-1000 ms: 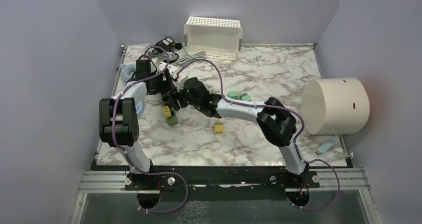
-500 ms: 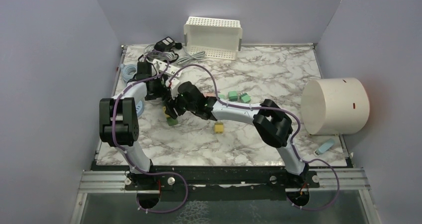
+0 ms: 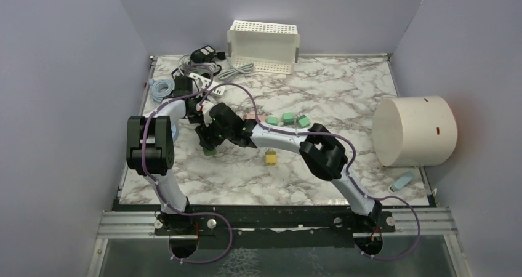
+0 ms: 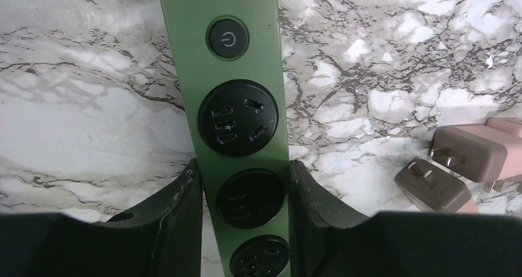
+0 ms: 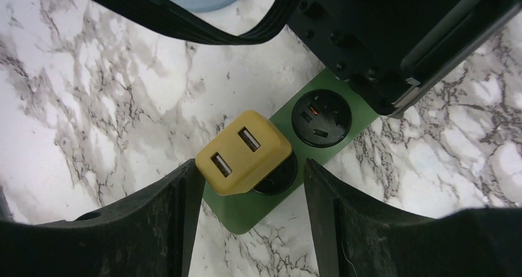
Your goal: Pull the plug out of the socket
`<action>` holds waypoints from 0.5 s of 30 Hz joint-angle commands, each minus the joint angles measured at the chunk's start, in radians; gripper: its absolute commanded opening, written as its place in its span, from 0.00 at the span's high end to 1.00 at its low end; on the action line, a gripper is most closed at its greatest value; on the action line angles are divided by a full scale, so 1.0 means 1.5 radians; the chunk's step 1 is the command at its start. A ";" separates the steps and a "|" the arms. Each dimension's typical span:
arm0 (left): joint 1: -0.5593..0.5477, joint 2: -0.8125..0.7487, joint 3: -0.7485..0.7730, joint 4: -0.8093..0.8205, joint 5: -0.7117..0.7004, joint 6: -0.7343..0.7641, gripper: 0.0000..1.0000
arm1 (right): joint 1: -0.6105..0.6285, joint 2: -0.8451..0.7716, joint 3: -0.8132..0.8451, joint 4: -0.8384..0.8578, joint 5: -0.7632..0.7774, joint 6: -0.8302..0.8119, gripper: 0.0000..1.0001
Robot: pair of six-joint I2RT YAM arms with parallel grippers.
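I see a smooth green socket strip [image 4: 246, 61] on the marbled table [image 4: 92, 104], pinched by my left gripper [image 4: 245, 166]; my right gripper [image 5: 252, 165] stands spread around the blocky yellow plug [image 5: 243, 152].

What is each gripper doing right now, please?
Left gripper: closed on the green power strip.
Right gripper: open, straddling the yellow plug, not gripping it.

Bright, even light is falling from overhead onto the white, grey-veined marble tabletop [image 3: 345, 98], and shadows on it are lying soft and faint. In the left wrist view pale marble patches are glaring almost white, while the long matte green plastic power strip [image 4: 240, 61] is showing crisp. In the right wrist view the black plastic fingers [image 5: 123, 240] are perhaps blurring slightly along the bottom edge.
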 commanded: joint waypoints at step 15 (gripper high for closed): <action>-0.015 0.078 -0.030 -0.004 -0.113 -0.097 1.00 | 0.015 0.089 0.076 -0.019 0.155 0.078 0.58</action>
